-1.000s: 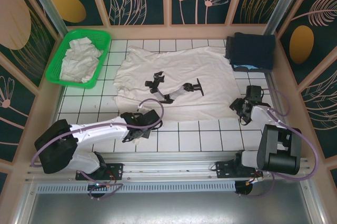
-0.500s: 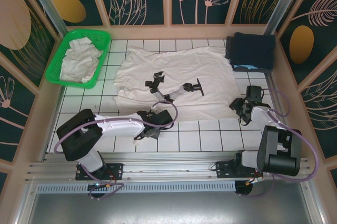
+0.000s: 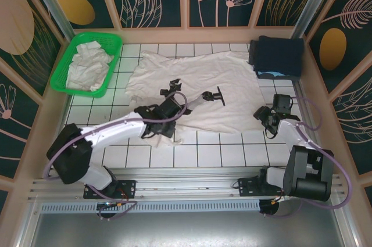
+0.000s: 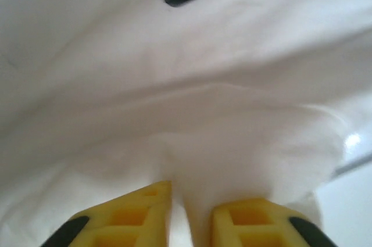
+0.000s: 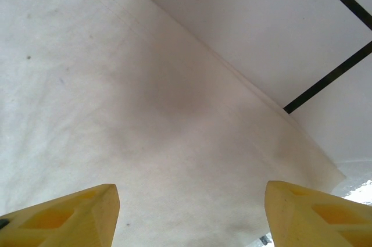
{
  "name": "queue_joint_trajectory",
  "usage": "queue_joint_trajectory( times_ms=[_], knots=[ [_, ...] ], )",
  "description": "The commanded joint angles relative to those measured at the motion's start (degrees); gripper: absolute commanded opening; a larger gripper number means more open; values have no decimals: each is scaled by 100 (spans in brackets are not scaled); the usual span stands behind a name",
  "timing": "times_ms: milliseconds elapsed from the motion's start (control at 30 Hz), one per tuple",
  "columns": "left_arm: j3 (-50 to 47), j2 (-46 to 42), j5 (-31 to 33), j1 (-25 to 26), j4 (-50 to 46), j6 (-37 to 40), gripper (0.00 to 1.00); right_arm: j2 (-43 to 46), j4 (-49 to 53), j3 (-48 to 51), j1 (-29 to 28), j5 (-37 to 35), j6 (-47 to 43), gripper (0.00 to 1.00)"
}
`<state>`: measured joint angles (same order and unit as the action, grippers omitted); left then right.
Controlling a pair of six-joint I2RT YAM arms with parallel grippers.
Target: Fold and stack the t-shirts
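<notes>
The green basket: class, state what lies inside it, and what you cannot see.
Crumpled white t-shirts fill the green basket. How many there are, and the basket's floor, stay hidden beneath the heap.

Each arm, left arm and right arm, is built from white link shells joined by black joint housings. A lilac cable runs in loops along each arm. Black base plates bolt to a bare aluminium rail. The jaws carry yellow ribbed pads with black inserts.

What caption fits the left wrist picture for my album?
A fold of the white shirt pinched in the left claw.
</notes>
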<state>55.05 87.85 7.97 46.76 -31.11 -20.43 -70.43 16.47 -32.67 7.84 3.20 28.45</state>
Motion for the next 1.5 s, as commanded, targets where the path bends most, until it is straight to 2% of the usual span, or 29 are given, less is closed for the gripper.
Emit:
queue_joint_trajectory(
  times_ms=[0, 100, 267, 400, 467, 500, 533, 600, 833, 933, 1033, 1167, 1333, 1400, 1467],
  knots=[
    [-138, 624, -407, -327, 351, 541, 26, 167, 61, 151, 23, 172, -2, 68],
    [-370, 558, -216, -472, 358, 307, 37, 274, 123, 162, 25, 129, -74, 68],
    [-679, -226, 164, -551, 110, -287, 44, 300, 40, 173, 18, 192, -60, 68],
    [-773, -880, 206, -546, -107, -742, 50, 261, -81, 157, 19, 260, -67, 68],
    [-877, -1185, -182, -538, 79, -835, 49, 228, -88, 129, 25, 236, -102, 68],
    [-1008, -1316, -630, -489, 370, -765, 48, 209, -99, 116, 20, 221, -119, 68],
    [-1153, -1438, -927, -381, 683, -707, 47, 197, -106, 111, 24, 216, -133, 68],
    [-1371, -1583, -1088, 17, 1087, -674, 48, 155, -108, 87, 20, 212, -155, 68],
    [-1440, -1250, -1001, 562, 750, -676, 47, 100, -170, 76, 23, 293, -152, 68],
    [-1317, -1070, -624, 771, 254, -754, 46, 94, -171, 69, 20, 321, -155, 68],
    [-1254, -896, -565, 902, 122, -854, 45, 91, -186, 67, 23, 313, -151, 68],
    [-1148, -691, -316, 994, -251, -1284, 45, 56, -171, 34, 24, 313, -171, 68],
    [-1475, -824, -40, 1002, -10, -1861, 47, -39, -125, -86, 25, 278, -250, 68],
    [-1520, -777, 103, 1001, 14, -2024, 41, -58, -76, -135, 25, 262, -253, 68],
    [-1581, -763, 251, 1001, 36, -2145, 28, -34, 7, -118, 24, 260, -213, 69]
  ],
)
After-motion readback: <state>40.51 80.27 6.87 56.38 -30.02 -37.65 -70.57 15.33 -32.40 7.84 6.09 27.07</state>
